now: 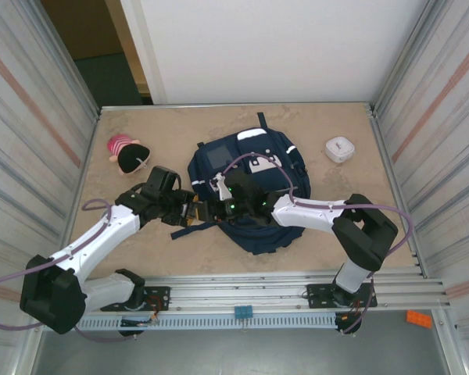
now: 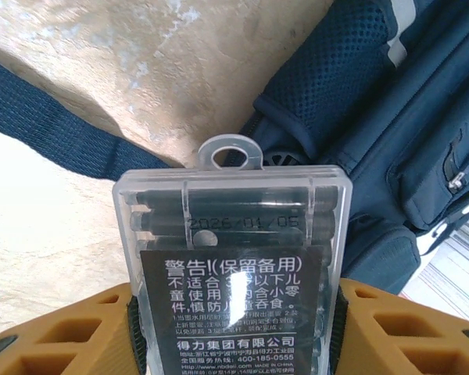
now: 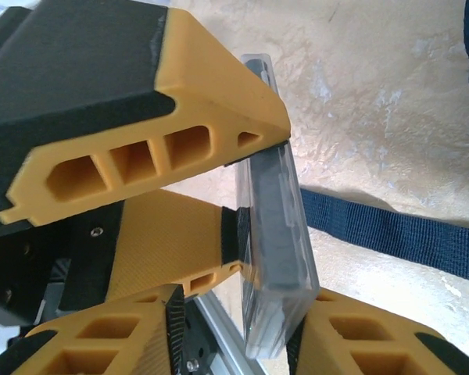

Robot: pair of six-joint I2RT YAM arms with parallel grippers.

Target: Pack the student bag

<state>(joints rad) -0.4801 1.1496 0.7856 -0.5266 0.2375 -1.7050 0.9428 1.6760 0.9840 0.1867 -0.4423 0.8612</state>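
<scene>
Flat on the worktop, at the centre of the top view: the student bag, navy with white patches. Just left of it, both arms meeting near a dark strap. Clamped firmly between the fingers of the left pincer: a clear case of dark cartridges, hang tab up-frame. Astride the case's lower end in the right wrist view, the right pincer, part open, a sliver of gap on one side. At upper left, a plush toy; at upper right, a small white box.
</scene>
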